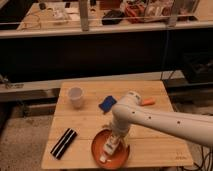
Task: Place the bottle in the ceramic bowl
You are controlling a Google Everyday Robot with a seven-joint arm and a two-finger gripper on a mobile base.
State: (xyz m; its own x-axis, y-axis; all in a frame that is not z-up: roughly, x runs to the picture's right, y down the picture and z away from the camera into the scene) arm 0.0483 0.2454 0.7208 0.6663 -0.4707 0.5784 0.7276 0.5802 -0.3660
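The orange-red ceramic bowl sits near the front edge of the wooden table, left of centre. My white arm reaches in from the right, and the gripper points down over the inside of the bowl. A slim whitish bottle shows just below the gripper, within the bowl's rim and angled toward the front left. I cannot tell whether the bottle rests on the bowl or hangs from the gripper.
A white round cup stands at the back left of the wooden table. A blue object lies mid-back and a small orange object at the back right. A black striped bar lies at the front left.
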